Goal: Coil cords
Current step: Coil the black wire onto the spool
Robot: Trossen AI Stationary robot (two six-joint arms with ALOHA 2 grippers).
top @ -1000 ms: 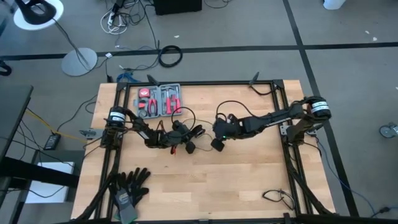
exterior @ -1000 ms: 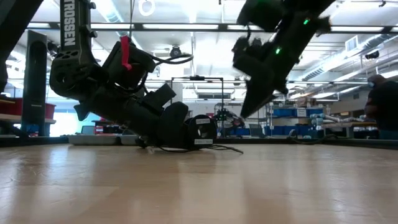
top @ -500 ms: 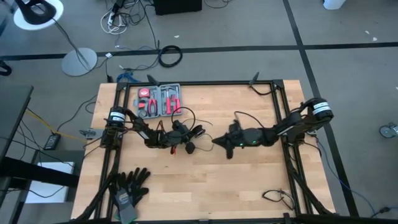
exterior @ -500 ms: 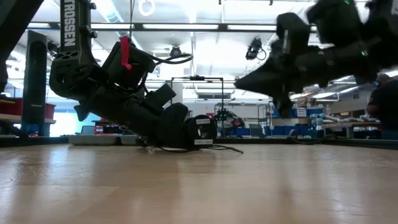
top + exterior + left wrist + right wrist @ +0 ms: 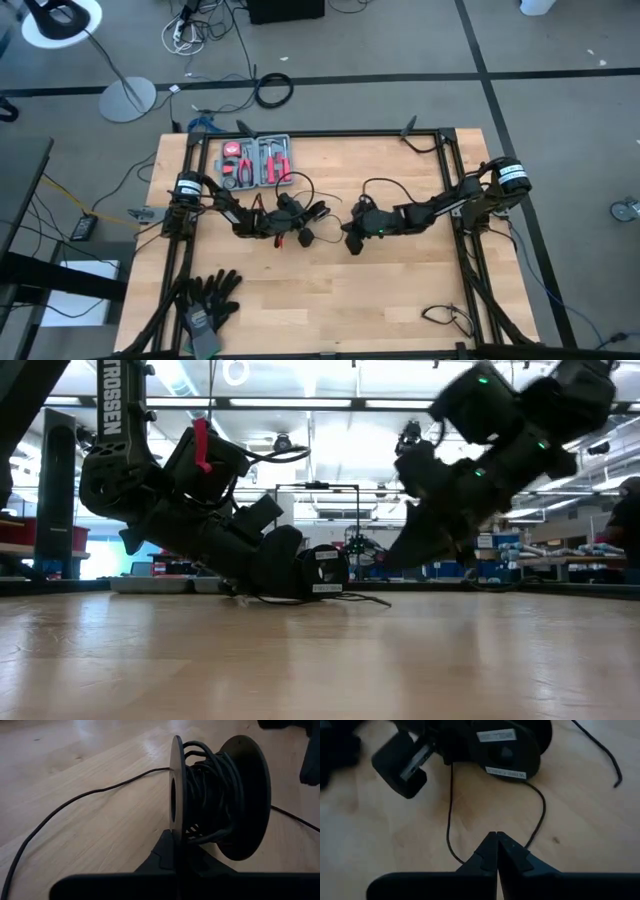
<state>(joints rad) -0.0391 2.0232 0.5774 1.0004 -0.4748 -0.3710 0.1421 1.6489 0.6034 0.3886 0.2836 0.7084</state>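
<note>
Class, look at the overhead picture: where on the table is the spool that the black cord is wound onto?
In the high view the spool sits left of the table's centre, gripped by the left gripper, just below the red tool tray.

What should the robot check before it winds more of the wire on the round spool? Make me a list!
1. Left gripper shut on the spool's flange: ok.
2. Wire wound between the spool's two discs: ok.
3. Right gripper shut on the loose wire: no, the fingertips meet above the loop.
4. Loose wire free of knots: cannot tell.
5. Wooden table bare around the spool: ok.
</note>
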